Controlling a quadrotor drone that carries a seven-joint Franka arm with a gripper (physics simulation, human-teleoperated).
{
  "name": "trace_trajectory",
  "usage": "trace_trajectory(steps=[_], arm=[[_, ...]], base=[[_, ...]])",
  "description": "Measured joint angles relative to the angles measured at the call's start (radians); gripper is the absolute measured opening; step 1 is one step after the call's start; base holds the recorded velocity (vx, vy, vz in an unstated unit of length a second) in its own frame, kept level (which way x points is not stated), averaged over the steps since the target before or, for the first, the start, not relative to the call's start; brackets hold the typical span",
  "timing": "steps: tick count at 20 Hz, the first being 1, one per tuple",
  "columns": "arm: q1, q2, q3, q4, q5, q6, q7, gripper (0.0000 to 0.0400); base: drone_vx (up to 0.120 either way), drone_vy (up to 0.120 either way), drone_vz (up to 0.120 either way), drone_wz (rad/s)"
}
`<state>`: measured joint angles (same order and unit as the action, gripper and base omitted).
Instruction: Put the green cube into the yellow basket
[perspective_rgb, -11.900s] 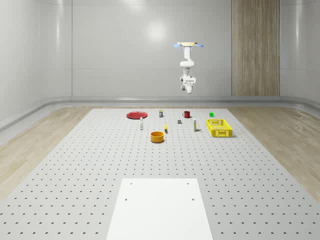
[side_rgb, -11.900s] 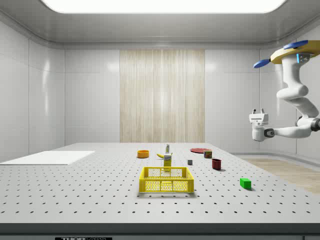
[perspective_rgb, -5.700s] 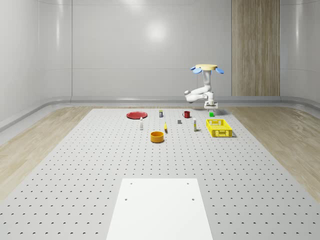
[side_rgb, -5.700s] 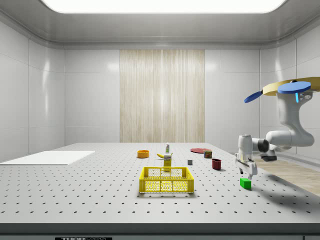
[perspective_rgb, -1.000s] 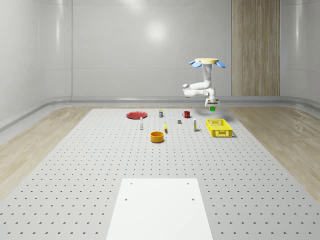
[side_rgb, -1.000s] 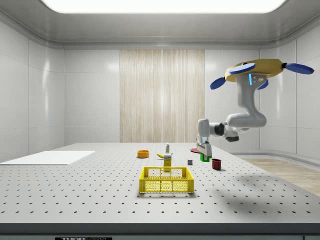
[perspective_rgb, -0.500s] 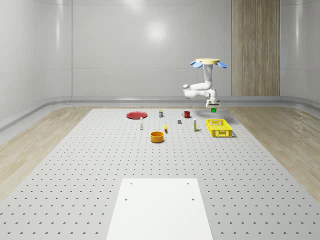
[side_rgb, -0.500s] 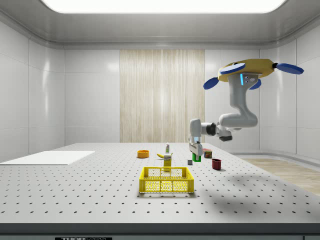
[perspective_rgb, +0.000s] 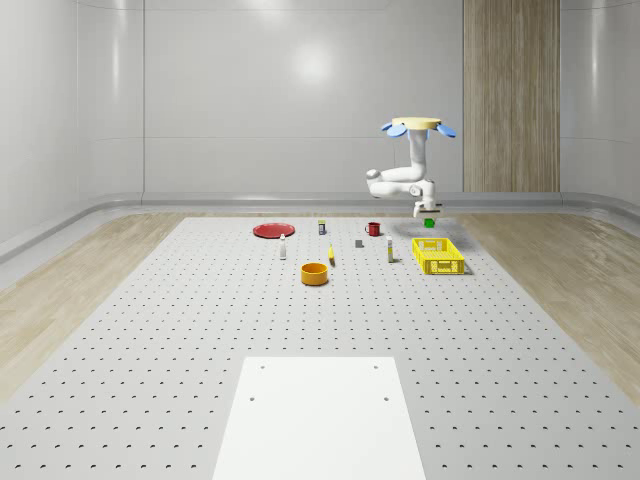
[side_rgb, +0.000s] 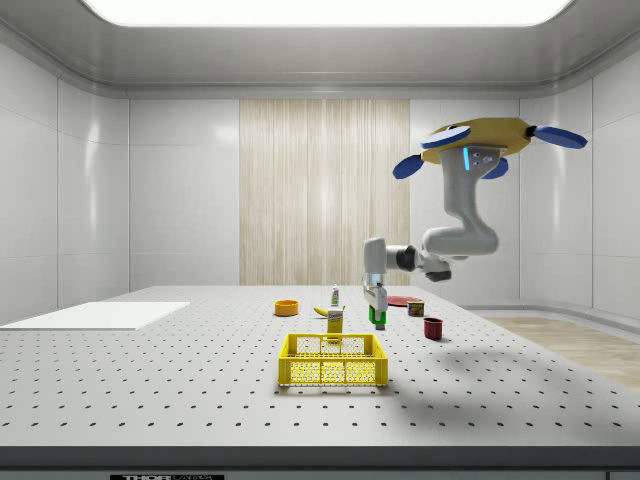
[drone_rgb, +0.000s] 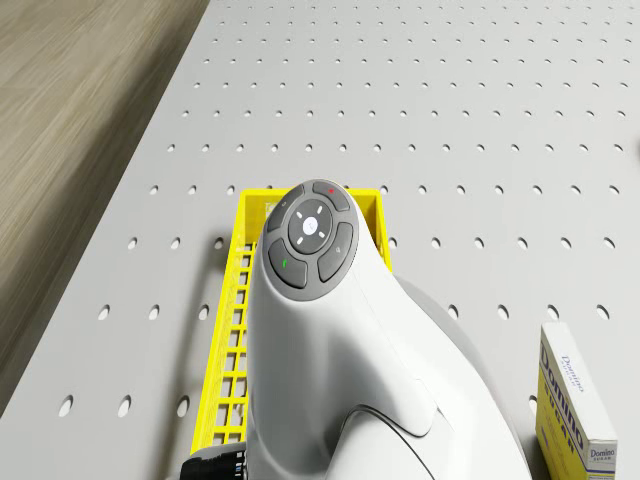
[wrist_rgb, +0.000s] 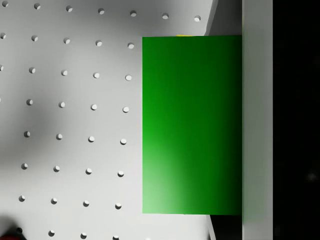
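Observation:
The green cube (perspective_rgb: 429, 222) hangs in the air with my gripper (perspective_rgb: 428, 217) shut on it. In the side view the cube (side_rgb: 379, 319) and gripper (side_rgb: 378, 312) are above the right end of the yellow basket (side_rgb: 333, 360), a little higher than its rim. The drone (side_rgb: 480, 140) hovers high above the table, further to the side view's right. In the wrist view the cube (wrist_rgb: 192, 125) lies against one finger (wrist_rgb: 256, 120). In the drone view the arm (drone_rgb: 320, 320) covers part of the basket (drone_rgb: 228, 310). In the whole-scene view the basket (perspective_rgb: 438, 256) stands on the table right of centre.
An orange bowl (perspective_rgb: 315, 273), a red plate (perspective_rgb: 272, 230), a red mug (perspective_rgb: 373, 228), a small grey cube (perspective_rgb: 359, 243) and small boxes and bottles (perspective_rgb: 389, 252) stand to the whole-scene view's left of the basket. A sugar box (drone_rgb: 572, 400) is beside it. A white sheet (perspective_rgb: 320, 415) lies near the front.
The cube was picked off the table earlier. Over the last second drone, arm and cube have moved to the side view's left, from beside the red mug to over the basket's end.

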<state>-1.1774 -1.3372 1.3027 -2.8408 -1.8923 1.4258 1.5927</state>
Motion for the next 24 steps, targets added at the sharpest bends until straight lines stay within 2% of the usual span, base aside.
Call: trace_trajectory(steps=[9,21,24], arm=[[-0.004,-0.013,0.003,0.001,0.006,0.012,0.003,0.025],[-0.009,-0.03,0.006,0.002,0.014,0.027,0.008,0.025],[-0.01,-0.034,0.006,0.002,0.016,0.031,0.008,0.025]], base=[[0.12,0.0,0.0,0.0],[0.12,0.0,-0.12,0.0],[0.12,0.0,-0.067,0.0]])
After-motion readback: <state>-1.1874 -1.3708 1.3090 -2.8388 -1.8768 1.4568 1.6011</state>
